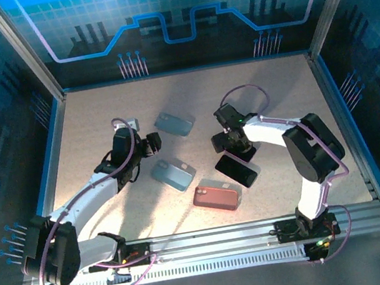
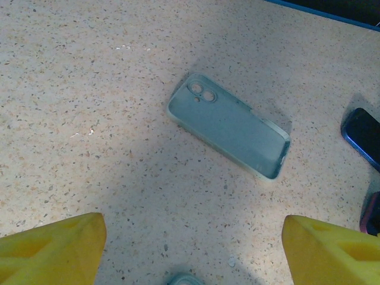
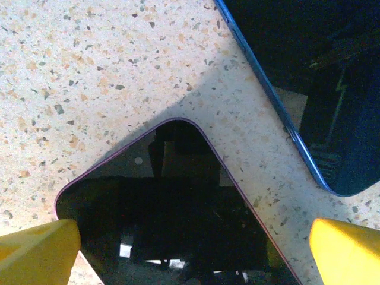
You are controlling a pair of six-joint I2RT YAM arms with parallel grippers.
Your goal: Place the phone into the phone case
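Top external: left claw [image 1: 151, 143] spread wide, center-left of tabletop [image 1: 86, 123], near empty teal phone case [image 1: 174, 123] at upper center. Right claw [image 1: 232, 144] spread fully, right of center, low over black phone [image 1: 236, 170]. Right wrist: black phone screen-up at lower center, blue-edged phone [image 3: 309, 89] upper right.

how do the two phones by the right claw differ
The purple-edged phone has a purple rim, the blue-edged phone a blue one. The purple-edged phone lies between the fingers of the open right claw; the blue-edged phone sits off to the side. Both lie flat, dark and glossy.
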